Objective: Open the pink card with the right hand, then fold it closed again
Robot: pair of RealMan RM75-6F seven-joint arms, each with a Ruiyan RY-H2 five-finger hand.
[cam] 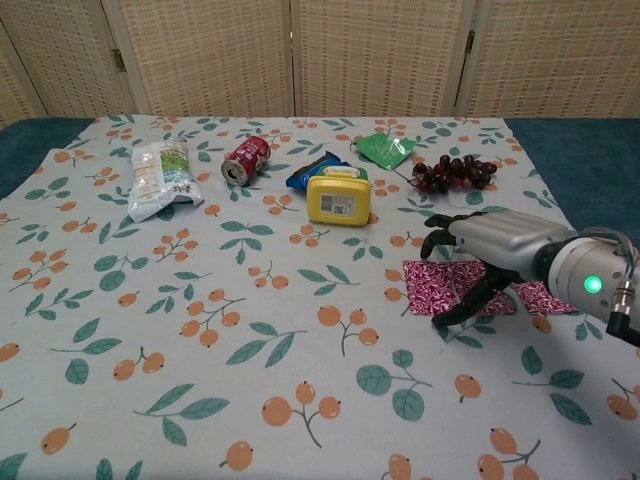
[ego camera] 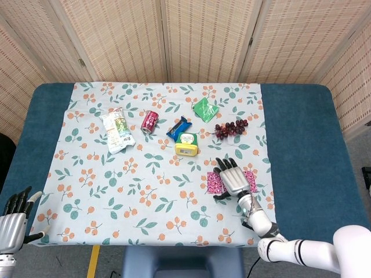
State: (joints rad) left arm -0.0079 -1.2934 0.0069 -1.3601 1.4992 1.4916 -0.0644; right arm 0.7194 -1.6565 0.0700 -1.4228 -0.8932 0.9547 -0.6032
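The pink card (ego camera: 214, 183) lies spread flat on the floral cloth at the front right; in the chest view the pink card (cam: 432, 286) shows patterned pink on both sides of my hand. My right hand (ego camera: 234, 178) arches over the card's middle with fingers spread and pointing away from me. In the chest view the right hand (cam: 490, 243) has its thumb down at the card's near edge, and I see nothing held in it. My left hand (ego camera: 15, 212) hangs off the table's front left corner, fingers apart and holding nothing.
Behind the card stand a yellow box (cam: 339, 196), a blue packet (cam: 318, 168), a red can (cam: 243, 159), a green pouch (cam: 384, 148) and dark grapes (cam: 452, 172). A white snack bag (cam: 159, 178) lies at the far left. The blue table edge (ego camera: 301, 150) runs along the right.
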